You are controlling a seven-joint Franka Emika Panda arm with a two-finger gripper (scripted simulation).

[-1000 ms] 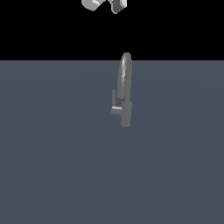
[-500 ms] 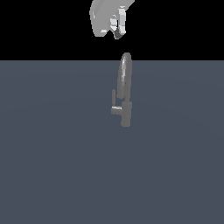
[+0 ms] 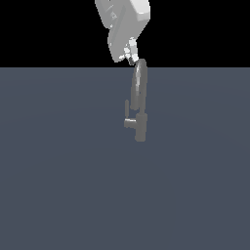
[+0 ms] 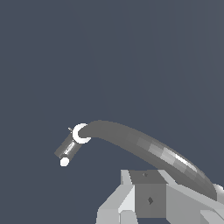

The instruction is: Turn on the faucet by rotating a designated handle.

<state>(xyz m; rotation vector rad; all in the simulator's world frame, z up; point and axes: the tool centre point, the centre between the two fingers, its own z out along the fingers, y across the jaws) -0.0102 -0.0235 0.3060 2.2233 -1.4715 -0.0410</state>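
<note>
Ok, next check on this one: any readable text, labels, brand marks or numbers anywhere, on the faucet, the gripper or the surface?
None: no text, label, brand or number shows in either view.
The faucet, its handle, the gripper and the grey surface all appear as plain, unmarked renders.

faucet [image 3: 139, 100]: grey, upright, arched spout | handle [image 3: 127, 113]: short side lever

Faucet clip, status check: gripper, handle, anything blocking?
Gripper at top of the faucet spout, jaws' state unclear. Handle untouched, low on the exterior view's left of the body. Nothing else in the way.
</note>
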